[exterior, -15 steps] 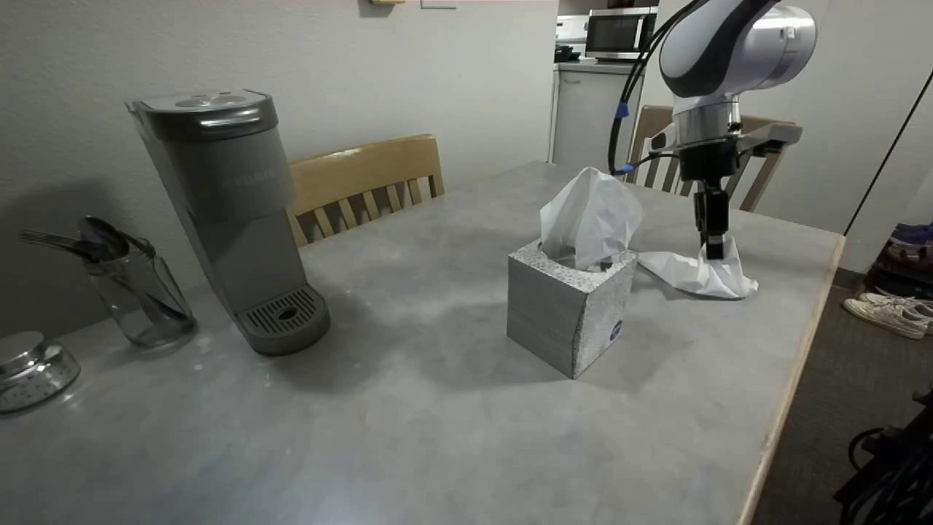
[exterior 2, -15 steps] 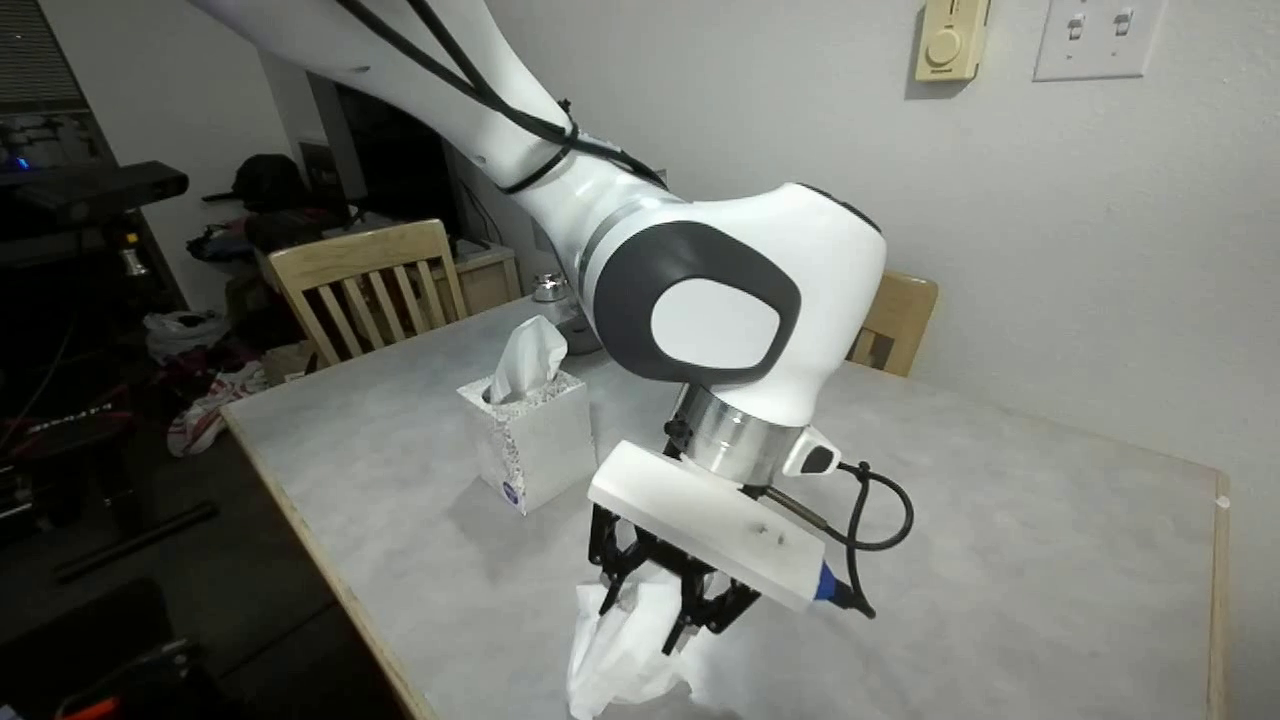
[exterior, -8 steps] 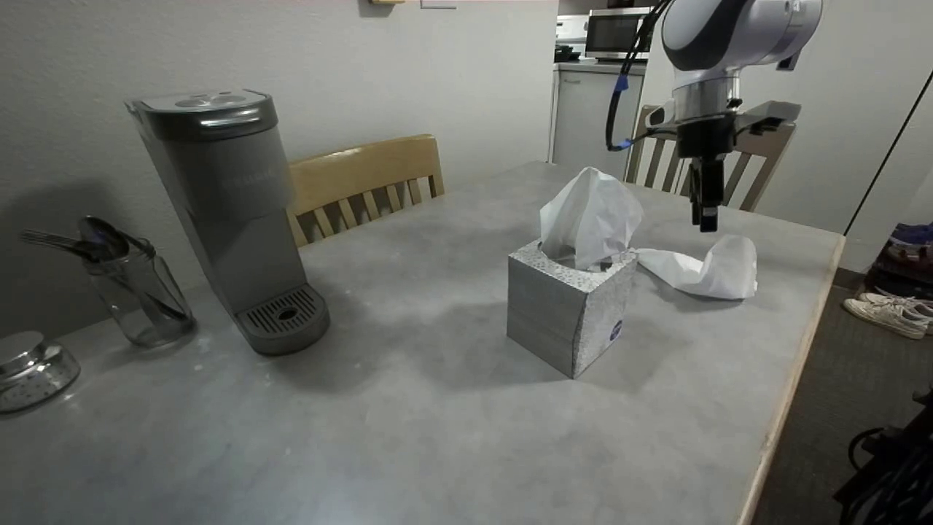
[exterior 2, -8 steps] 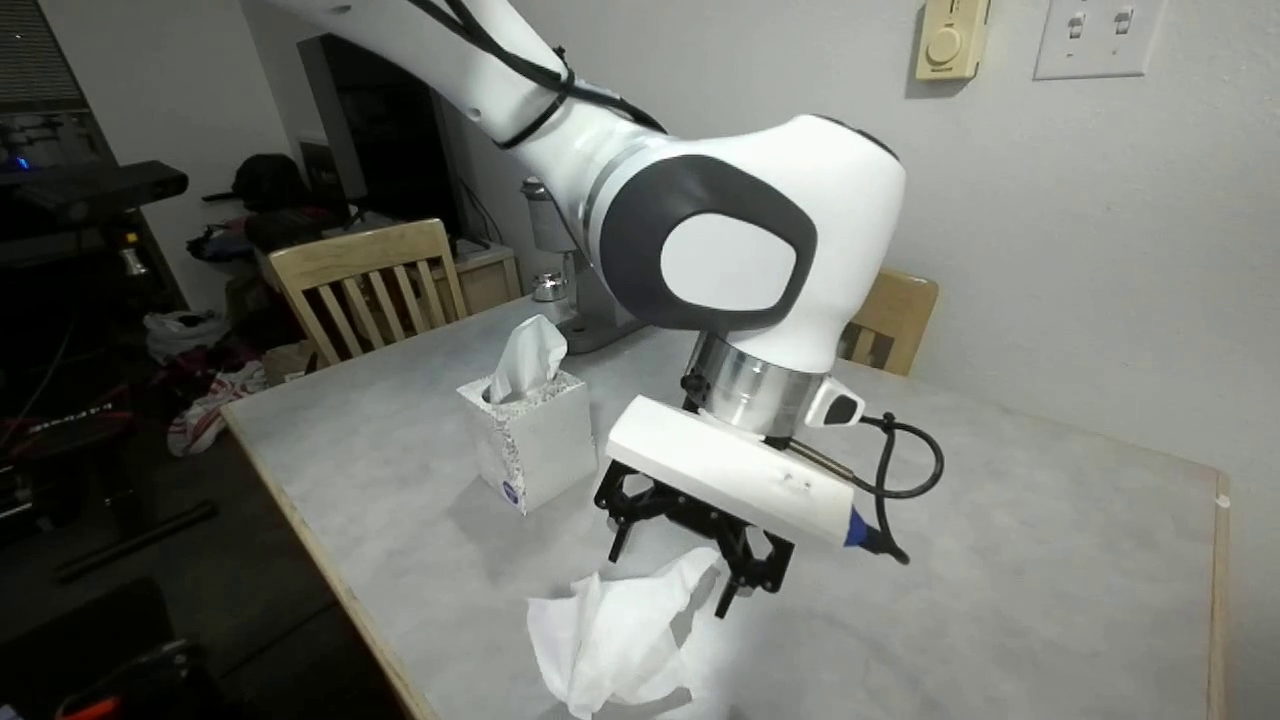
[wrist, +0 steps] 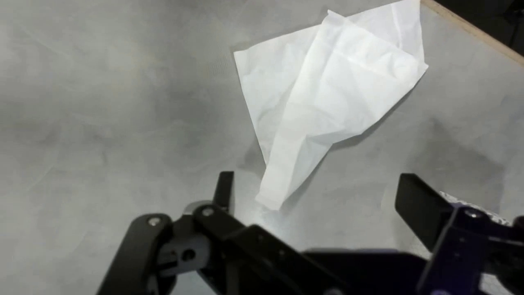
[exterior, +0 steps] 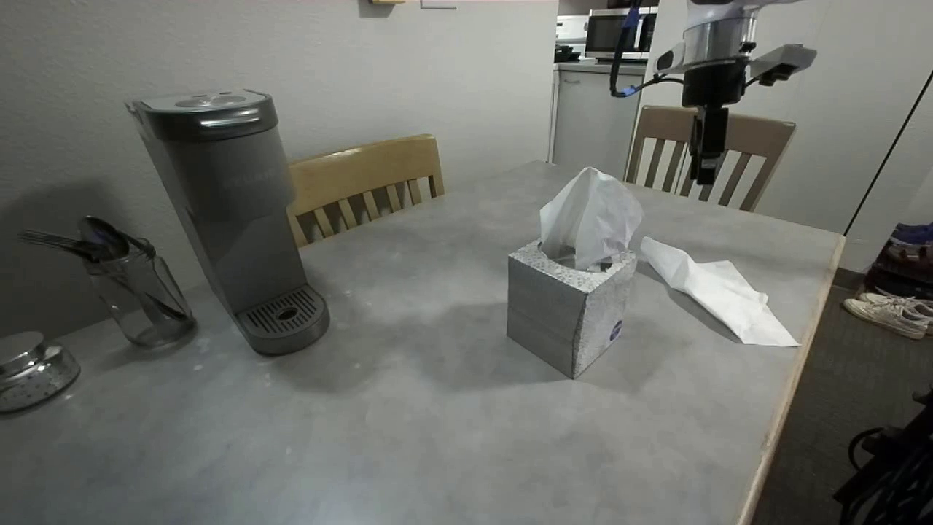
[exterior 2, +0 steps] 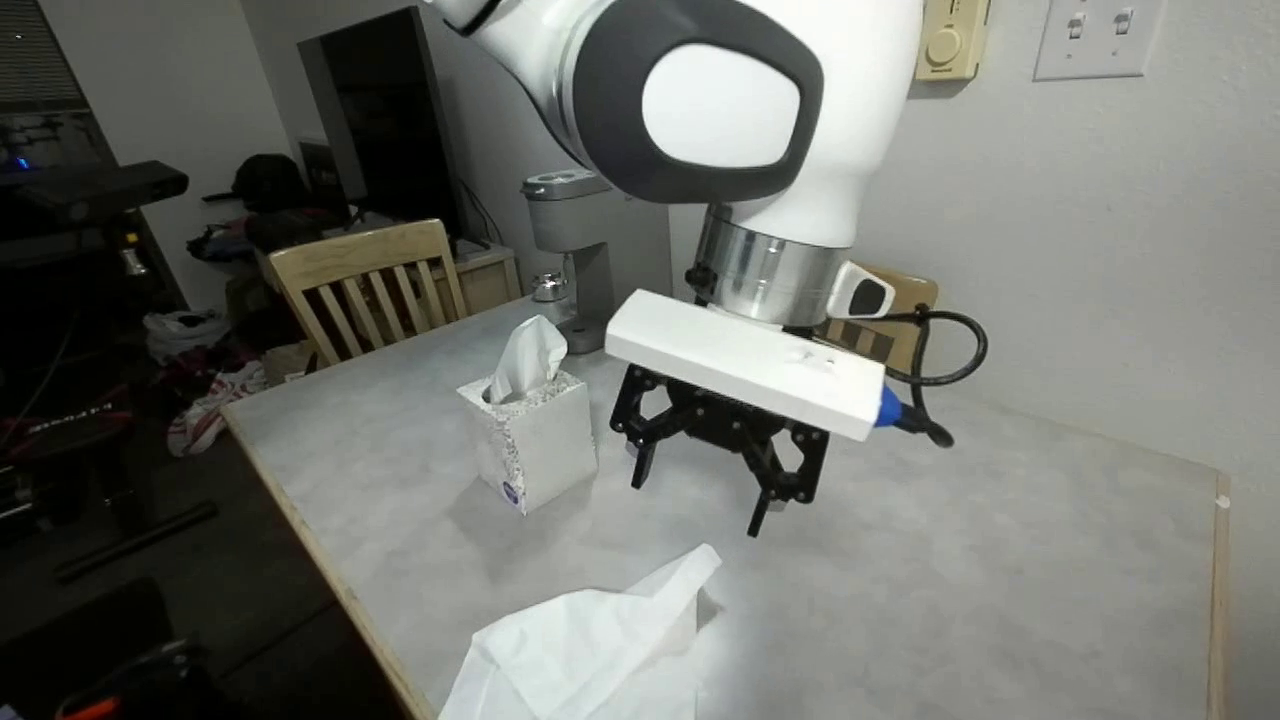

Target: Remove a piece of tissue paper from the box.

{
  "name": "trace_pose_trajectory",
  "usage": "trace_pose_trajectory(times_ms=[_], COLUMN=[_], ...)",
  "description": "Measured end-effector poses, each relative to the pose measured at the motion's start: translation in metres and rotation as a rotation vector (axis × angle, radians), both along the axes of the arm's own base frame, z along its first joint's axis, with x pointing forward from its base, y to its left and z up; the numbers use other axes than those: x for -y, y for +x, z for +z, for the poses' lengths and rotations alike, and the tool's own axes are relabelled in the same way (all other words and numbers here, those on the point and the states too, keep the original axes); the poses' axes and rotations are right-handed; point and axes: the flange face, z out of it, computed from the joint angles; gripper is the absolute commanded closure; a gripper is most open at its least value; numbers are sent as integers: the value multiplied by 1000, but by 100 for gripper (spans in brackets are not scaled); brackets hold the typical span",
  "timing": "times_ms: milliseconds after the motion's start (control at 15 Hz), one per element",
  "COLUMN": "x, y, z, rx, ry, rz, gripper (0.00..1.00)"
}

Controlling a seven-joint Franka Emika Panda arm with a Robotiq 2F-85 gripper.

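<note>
A loose white tissue (exterior: pixel 718 292) lies folded on the grey table; it also shows in an exterior view (exterior 2: pixel 590 640) and the wrist view (wrist: pixel 331 82). The patterned tissue box (exterior: pixel 543 313) stands upright beside it, also visible in an exterior view (exterior 2: pixel 550 445). Another white tissue (exterior: pixel 590 215) sticks up from the box's opening, seen too in an exterior view (exterior 2: pixel 530 355). My gripper (exterior 2: pixel 697 510) is open and empty, above the table near the loose tissue. In the wrist view the fingers (wrist: pixel 317 176) are wide apart, with the tissue's narrow end below them.
A grey coffee maker (exterior: pixel 240 211) stands on the table, with a glass jar of utensils (exterior: pixel 146 306) and a small metal-topped container (exterior: pixel 33 372) beside it. Wooden chairs (exterior: pixel 364 171) stand around. The table's wooden edge (exterior: pixel 794 401) is near the loose tissue.
My gripper was down at the loose tissue; its fingers have spread apart and it has risen away. The tissue stayed on the table and has unfolded towards the table's edge. The box has not moved.
</note>
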Motion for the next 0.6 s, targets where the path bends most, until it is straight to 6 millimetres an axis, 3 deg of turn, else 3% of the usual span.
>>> trace_pose_trajectory(times_ms=[600], x=[-13], y=[-5], z=[64], rx=[50], ry=[68], rz=[-41], gripper=[0])
